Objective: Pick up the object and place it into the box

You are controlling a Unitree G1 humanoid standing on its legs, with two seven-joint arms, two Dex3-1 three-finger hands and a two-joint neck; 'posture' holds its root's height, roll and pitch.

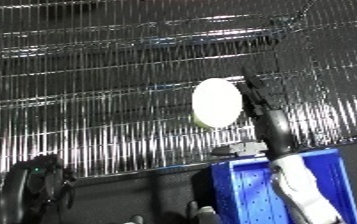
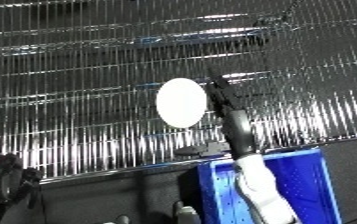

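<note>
A pale, cream-white oval object hangs in the air in front of the wire shelving. My right hand reaches up from the lower right, and its black fingers lie along the object's right edge, pinching it. Directly below and slightly to the right sits the blue bin, with my white right forearm passing over its opening. My left hand shows as a dark shape low at the left, away from the object and holding nothing I can see.
Rows of metal wire shelves fill the background behind the object. A dark ledge runs along the bottom beside the bin. Small unclear items lie at the bin's lower left edge.
</note>
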